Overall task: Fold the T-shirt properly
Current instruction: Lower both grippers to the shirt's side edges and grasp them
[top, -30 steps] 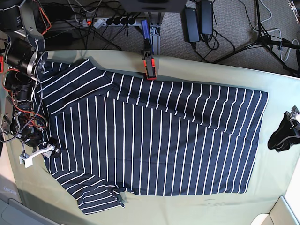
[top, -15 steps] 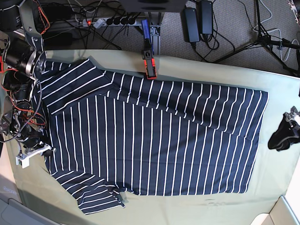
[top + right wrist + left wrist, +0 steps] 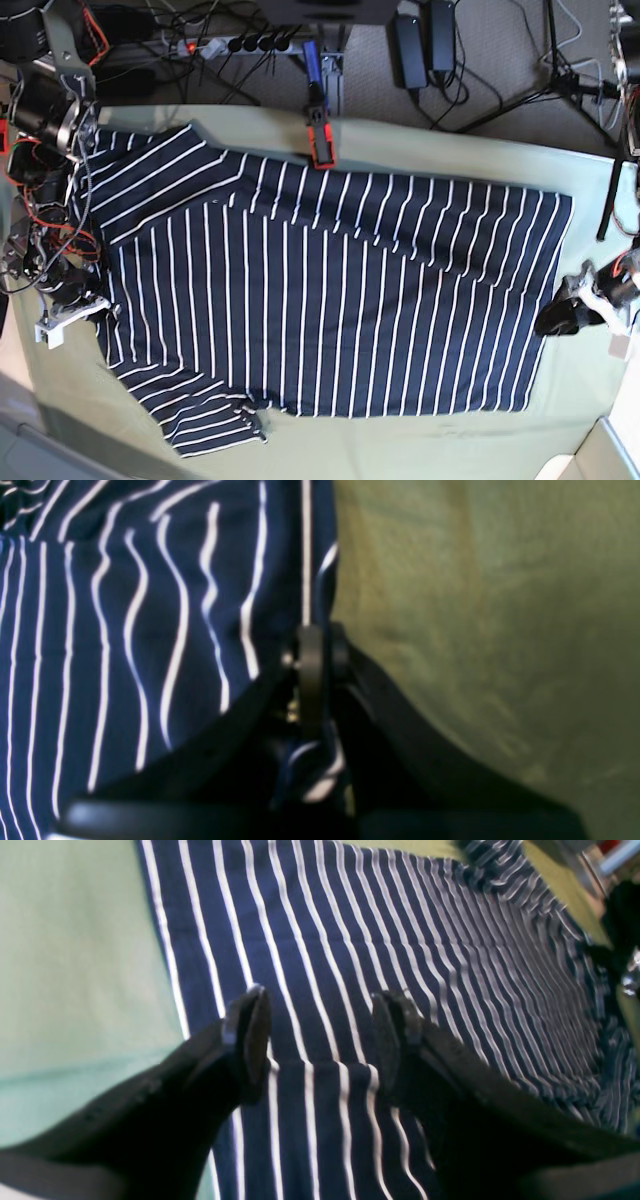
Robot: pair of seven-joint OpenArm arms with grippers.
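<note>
Two grippers: both are at the shirt now, one at each end, so here's how it lines up.
Right gripper [image 3: 317,650]: jaws pinched together on the T-shirt [image 3: 330,290] edge; in its wrist view a fold of striped cloth sits squeezed between the pads right where navy meets the tablecloth [image 3: 475,630].
Where that is: far left of the base view, roughly midway along the shirt's left edge, between the two sleeves.
Left gripper [image 3: 320,1040]: jaws standing well apart, nothing between them. In its wrist view the hem edge runs to the left of the fingertips [image 3: 250,1025], but I can't tell if they touch the cloth.
Where that is: right side of the base view, at the shirt's right-hand hem, toward the near corner.
Shirt: lies flat on the pale green cloth, filling most of the table, with the collar end left and the hem right.
Long axis: runs left to right, straight from one gripper to the other.
Nearer arm: each arm has its own end; the left one is the one not gripping yet.
What the next move hinges on: my guess is the left jaws have to close on that hem before anything lifts, else only the left end comes up.
</note>
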